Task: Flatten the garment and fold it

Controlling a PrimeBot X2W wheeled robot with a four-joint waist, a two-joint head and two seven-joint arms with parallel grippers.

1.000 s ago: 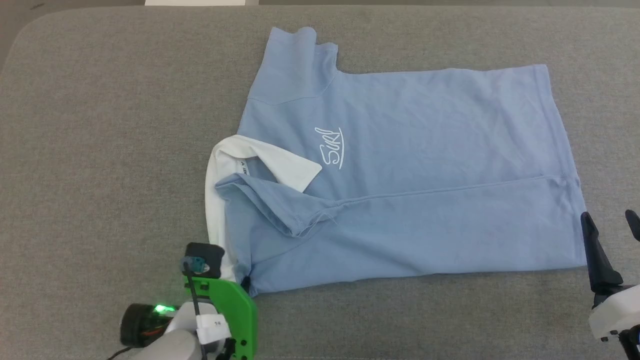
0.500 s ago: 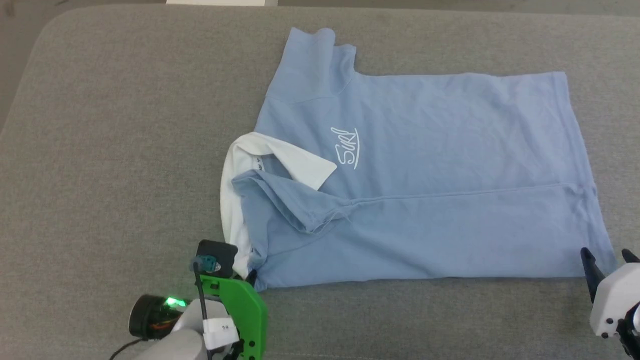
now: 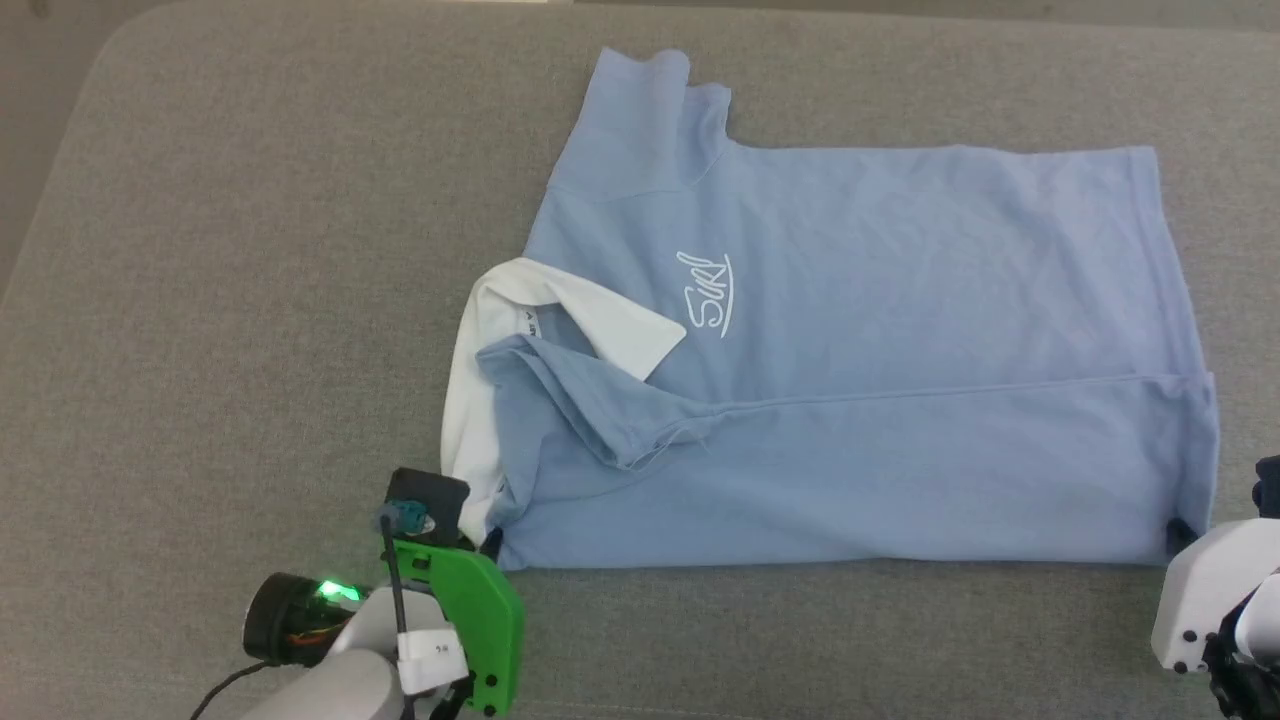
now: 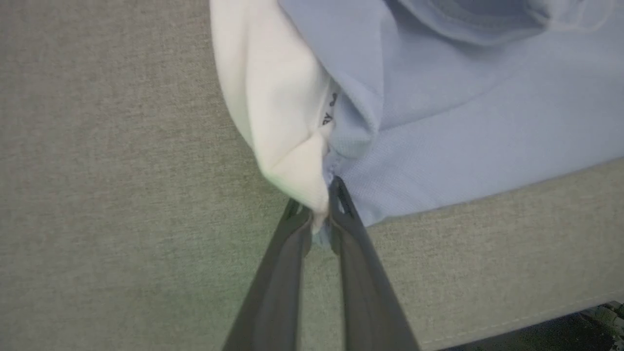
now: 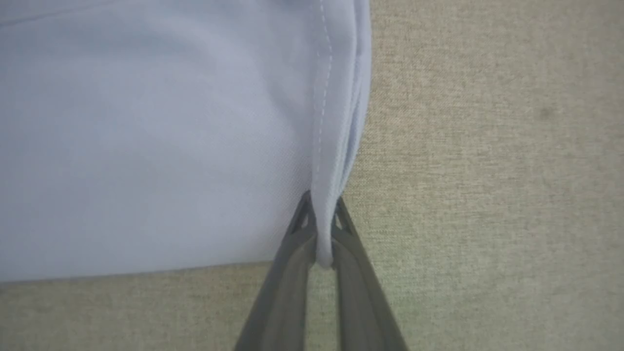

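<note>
On the grey fabric surface (image 3: 250,250) lies the light blue short-sleeved polo shirt (image 3: 900,300), white cursive chest lettering (image 3: 708,292) roughly "Surf", left claw (image 4: 321,214) pinched shut on its white collar corner (image 4: 292,170), right claw (image 5: 321,229) likewise on its hem corner (image 5: 334,161).

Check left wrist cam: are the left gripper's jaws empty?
No, the left gripper is shut on the garment at its corner, with fabric pinched between the jaws.

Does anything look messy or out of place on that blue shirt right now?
Yes: on the light blue polo shirt, the white collar is bunched at the neck and a crumpled blue flap lies folded across the opening.
</note>
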